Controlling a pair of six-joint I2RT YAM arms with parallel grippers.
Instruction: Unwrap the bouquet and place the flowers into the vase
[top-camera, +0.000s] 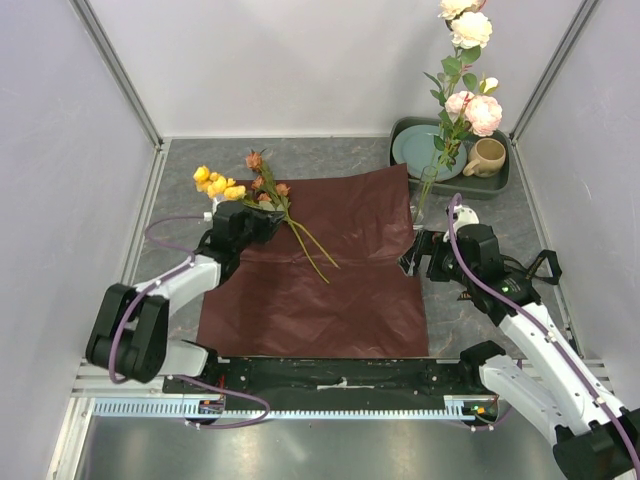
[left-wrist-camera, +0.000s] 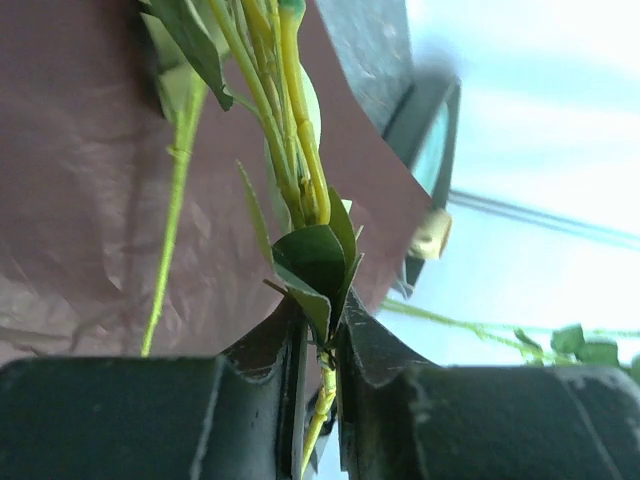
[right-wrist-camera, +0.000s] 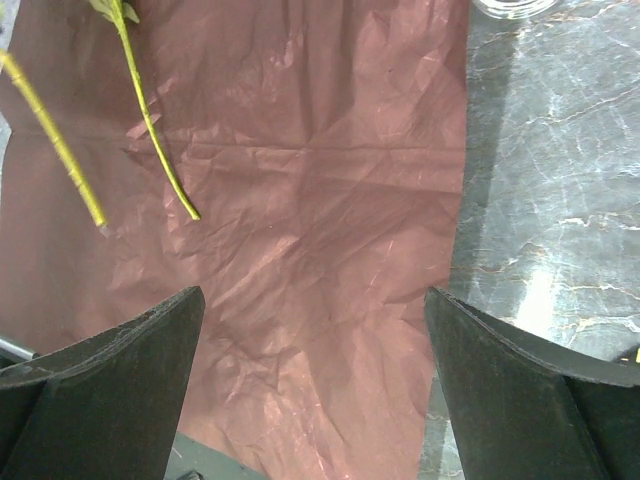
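Observation:
The bouquet lies unwrapped: its maroon paper (top-camera: 330, 270) is spread flat on the table. Yellow roses (top-camera: 215, 183) are held up off the table by my left gripper, and rust-brown blooms (top-camera: 262, 182) rest at the paper's far left corner, their stems (top-camera: 315, 250) running out over the sheet. My left gripper (top-camera: 272, 220) is shut on a yellow-green flower stem (left-wrist-camera: 290, 120) and its leaf (left-wrist-camera: 318, 262); a thinner stem (left-wrist-camera: 170, 200) lies loose beside it. The clear glass vase (top-camera: 427, 195) stands by the paper's right edge and holds pink and white roses (top-camera: 472, 100). My right gripper (top-camera: 415, 252) (right-wrist-camera: 315, 330) hangs open over the paper's right edge, holding nothing.
A dark green tray (top-camera: 402, 135) at the back right carries a plate (top-camera: 425, 150) and a beige mug (top-camera: 487, 157). White walls enclose the table on three sides. Bare marble tabletop (right-wrist-camera: 560, 180) shows to the right of the paper.

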